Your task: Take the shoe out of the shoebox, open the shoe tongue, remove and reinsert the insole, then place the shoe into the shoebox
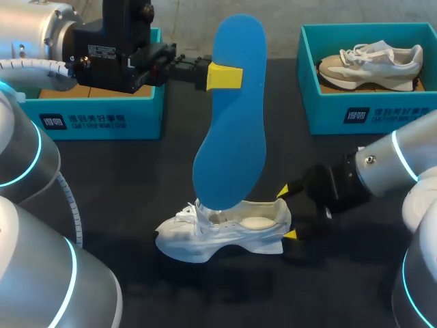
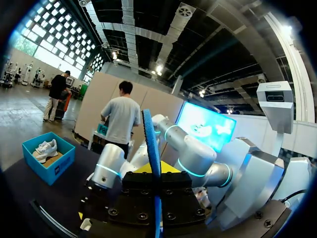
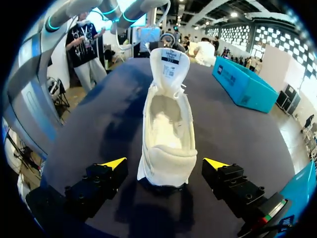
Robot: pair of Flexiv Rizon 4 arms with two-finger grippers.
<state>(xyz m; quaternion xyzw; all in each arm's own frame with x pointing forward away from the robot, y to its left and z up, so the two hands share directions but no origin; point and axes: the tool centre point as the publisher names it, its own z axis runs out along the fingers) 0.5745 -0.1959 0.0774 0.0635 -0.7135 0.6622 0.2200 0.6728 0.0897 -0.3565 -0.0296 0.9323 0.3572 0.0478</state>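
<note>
1. At the left gripper (image 1: 225, 76), upper centre of the head view: clamped on the blue insole (image 1: 231, 123), held upright.
2. Lower end of the insole well above the white shoe (image 1: 225, 236), only overlapping it in the head view; no contact.
3. At the right gripper (image 1: 287, 213), lower right: fingers apart, straddling the shoe's heel, clear of it on both sides.
4. On the dark table (image 1: 136, 178): teal shoebox (image 1: 102, 119) upper left, second shoebox (image 1: 355, 113) upper right with another shoe (image 1: 372, 65) inside.

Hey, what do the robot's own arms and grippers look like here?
Both arms are rounded silver-grey shells with glowing cyan rings at the joints. The left arm carries a ribbed white hose. The left gripper and right gripper have black blocky bodies and bright yellow fingertips.
</note>
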